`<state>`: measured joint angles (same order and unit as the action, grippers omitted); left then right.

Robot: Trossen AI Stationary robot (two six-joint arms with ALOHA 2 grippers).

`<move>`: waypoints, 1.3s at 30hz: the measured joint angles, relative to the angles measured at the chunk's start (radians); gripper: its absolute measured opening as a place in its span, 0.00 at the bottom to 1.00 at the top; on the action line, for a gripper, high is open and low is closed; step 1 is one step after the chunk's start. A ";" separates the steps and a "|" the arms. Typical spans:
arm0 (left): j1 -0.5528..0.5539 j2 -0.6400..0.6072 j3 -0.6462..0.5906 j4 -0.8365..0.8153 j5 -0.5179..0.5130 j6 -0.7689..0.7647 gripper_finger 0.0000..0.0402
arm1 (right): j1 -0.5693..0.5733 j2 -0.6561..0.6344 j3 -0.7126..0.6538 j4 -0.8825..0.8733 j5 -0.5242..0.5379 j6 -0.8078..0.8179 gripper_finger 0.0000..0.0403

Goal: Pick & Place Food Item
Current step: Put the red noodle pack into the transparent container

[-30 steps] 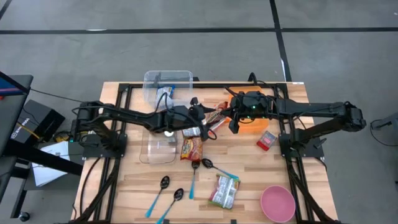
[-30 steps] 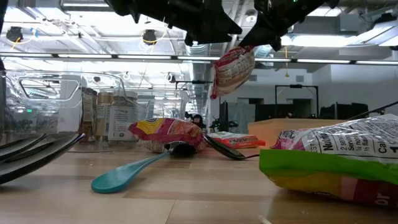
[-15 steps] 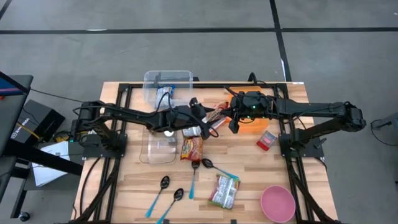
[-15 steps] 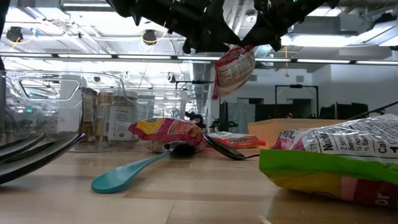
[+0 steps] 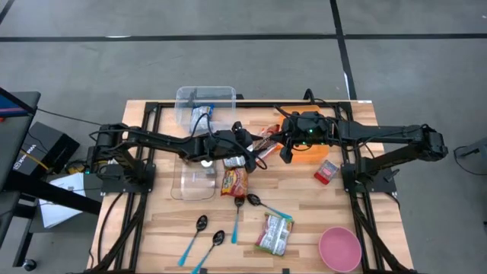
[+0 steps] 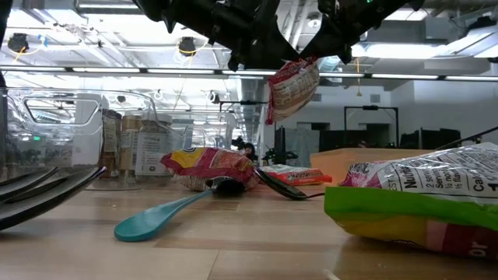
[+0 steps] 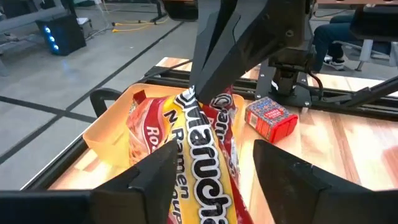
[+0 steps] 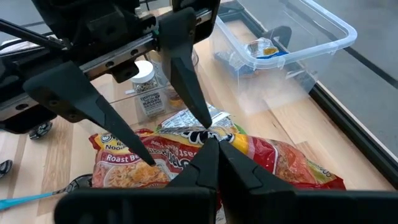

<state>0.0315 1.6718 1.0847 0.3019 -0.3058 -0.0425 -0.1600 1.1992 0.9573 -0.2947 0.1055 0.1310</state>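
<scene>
Right gripper: fingers pinched tight on the ramen packet's top edge, mid-air over table centre.
Left gripper: fingers part-spread either side of the packet; grip unclear.
Handover tip: clamp firmly before right lets go.
Material: crinkly, glossy, floppy plastic.
</scene>
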 joint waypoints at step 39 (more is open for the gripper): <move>0.065 -0.148 -0.001 -0.231 0.431 0.019 0.55 | 0.114 -0.018 0.000 -0.016 -0.084 -0.184 0.00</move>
<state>0.0967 1.5234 1.0840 0.0706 0.1248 -0.0231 -0.0460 1.1809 0.9569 -0.3107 0.0220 -0.0528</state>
